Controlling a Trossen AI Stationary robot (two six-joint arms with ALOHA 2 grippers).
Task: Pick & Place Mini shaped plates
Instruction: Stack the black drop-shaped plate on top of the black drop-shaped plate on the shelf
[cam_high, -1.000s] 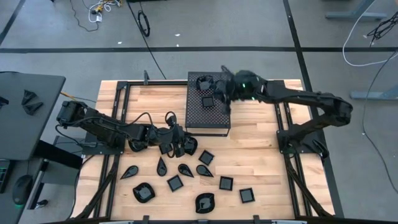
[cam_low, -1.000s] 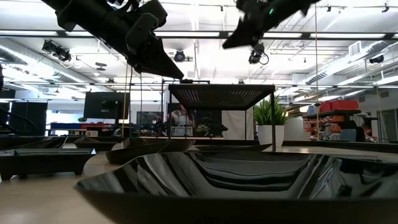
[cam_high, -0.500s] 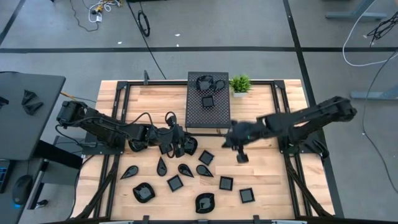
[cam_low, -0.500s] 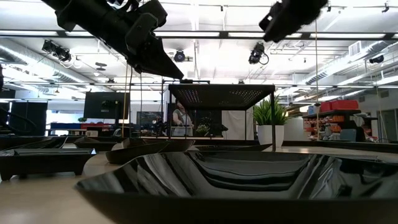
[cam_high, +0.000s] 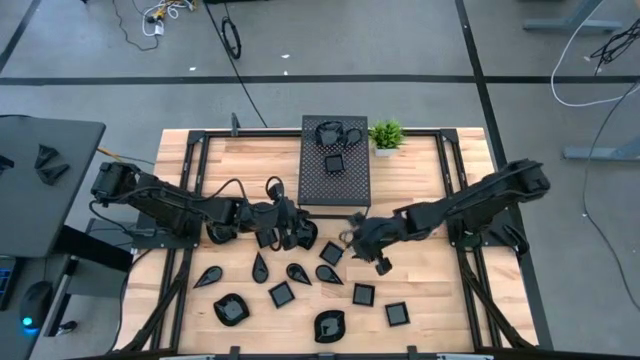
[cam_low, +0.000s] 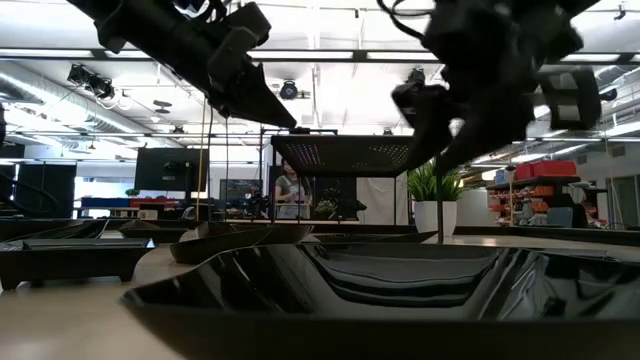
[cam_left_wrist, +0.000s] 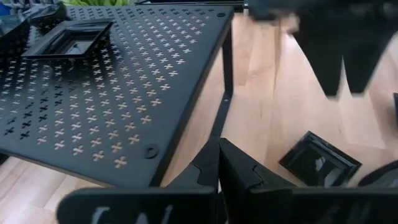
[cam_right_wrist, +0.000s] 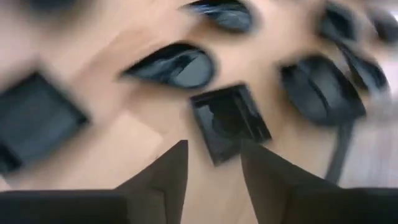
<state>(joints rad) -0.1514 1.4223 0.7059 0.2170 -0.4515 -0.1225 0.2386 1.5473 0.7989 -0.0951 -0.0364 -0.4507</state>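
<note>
My right hand (cam_high: 365, 243) has swung from the perforated box (cam_high: 335, 176) down over the counter (cam_high: 420, 265), fingers spread above a square plate (cam_right_wrist: 229, 121). My left hand (cam_high: 290, 236), unmoved, holds nothing, fingers narrow.

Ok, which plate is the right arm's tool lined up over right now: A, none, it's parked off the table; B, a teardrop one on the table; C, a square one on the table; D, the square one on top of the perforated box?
C: the right wrist view shows the right tool open, its two fingers straddling a small square plate lying on the wooden table.
</note>
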